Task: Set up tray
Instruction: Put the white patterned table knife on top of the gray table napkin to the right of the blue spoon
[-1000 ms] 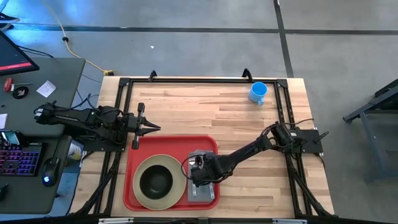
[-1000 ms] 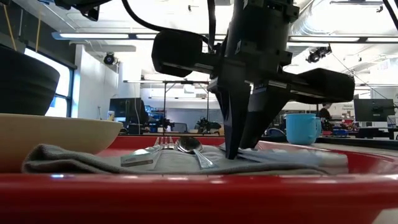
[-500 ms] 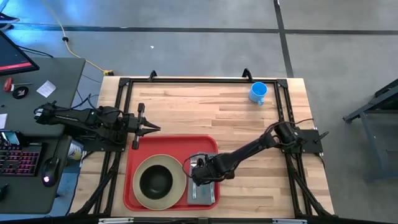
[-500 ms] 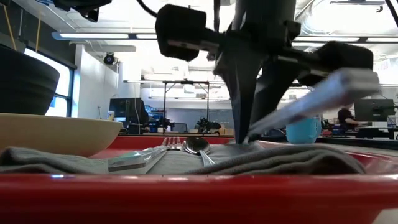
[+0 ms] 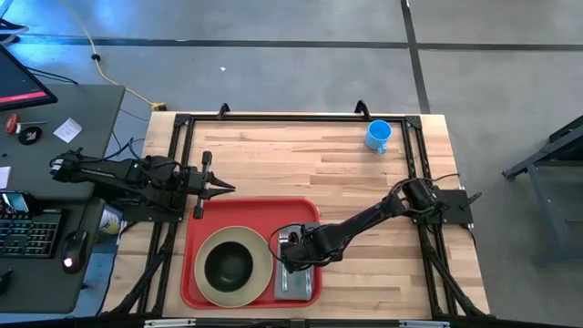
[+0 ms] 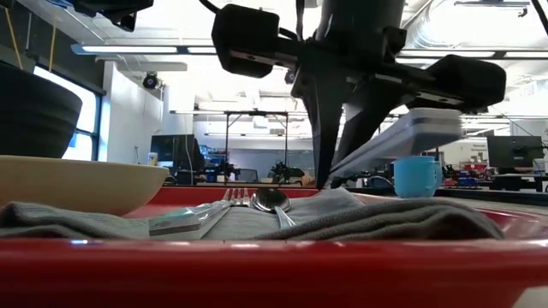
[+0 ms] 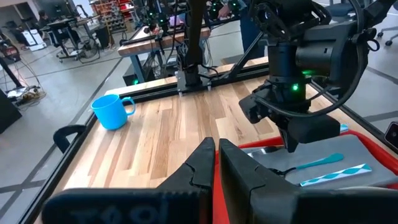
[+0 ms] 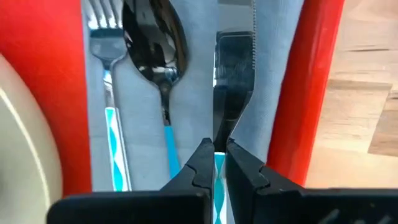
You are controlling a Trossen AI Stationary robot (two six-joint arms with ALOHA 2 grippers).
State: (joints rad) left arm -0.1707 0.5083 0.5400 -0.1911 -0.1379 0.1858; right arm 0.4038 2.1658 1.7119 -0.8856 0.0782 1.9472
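Note:
The red tray [image 5: 237,203] lies at the table's near left. On it rest a cream plate [image 5: 264,266] with a dark bowl [image 5: 228,264] and a grey napkin [image 8: 193,106]. A fork [image 8: 106,43] and a spoon [image 8: 152,37] lie side by side on the napkin. My right gripper [image 8: 216,149] points down over the napkin's right side, shut on a knife [image 8: 235,68]. My left gripper [image 5: 223,189] waits slightly open above the table's left side, just beyond the tray's far edge. My right gripper pinches the knife between its two fingers where the patterned handle [image 8: 219,163] meets the blade. The fingers come from above, pointing steeply down. The knife sits tilted: its handle end [image 6: 411,137] is raised and its blade slopes down toward the napkin.
A blue cup [image 5: 378,135] stands at the far right of the wooden table. A black frame [image 5: 273,118] runs around the table's edges. The napkin is rumpled into a low ridge [image 6: 385,218] beside the fingers.
The knife lay flat on the napkin a second ago. Its handle end has since swung up, so the knife now stands tilted in my right gripper, which has rolled a little about its own axis. The napkin has bunched up around the fingers.

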